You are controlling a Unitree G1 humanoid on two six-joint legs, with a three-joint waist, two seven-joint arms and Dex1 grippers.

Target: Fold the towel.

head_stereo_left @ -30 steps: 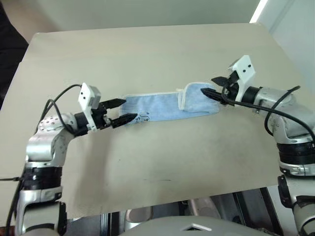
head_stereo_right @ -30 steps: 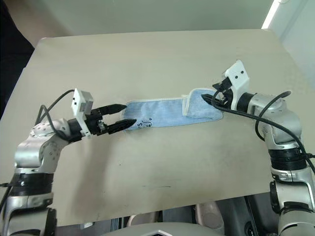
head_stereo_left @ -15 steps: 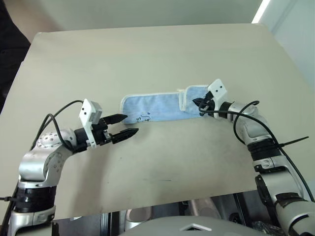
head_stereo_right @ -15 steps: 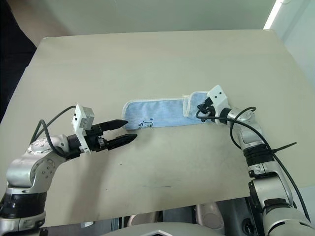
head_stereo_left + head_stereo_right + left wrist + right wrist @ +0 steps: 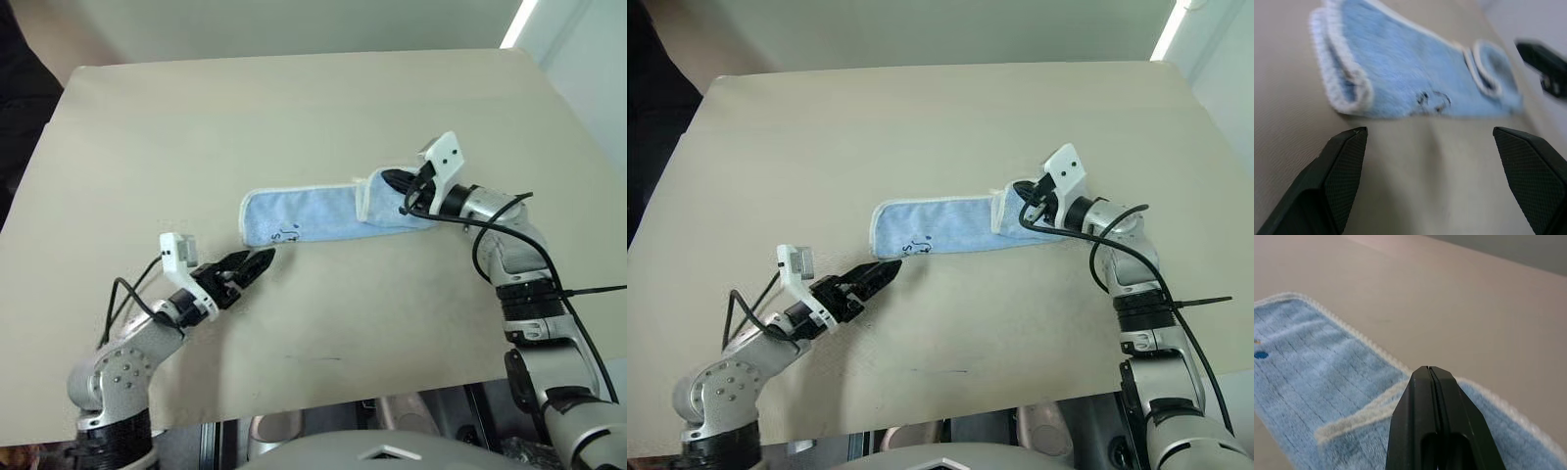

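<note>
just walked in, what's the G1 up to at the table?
It is working on a light-blue towel that lies as a long strip on the beige table, with the end on the robot's right curled over. The right pincer, fingers shut, sits over that curled end; whether it has cloth pinched cannot be told. The left pincer is open, just short of the towel's other end and not touching it. The fold across is not yet made.

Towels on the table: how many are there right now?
1. The towel lies as a long folded strip mid-table, its right end flap turned over beneath the shut right tool; the open left tool sits just short of its left end.
</note>
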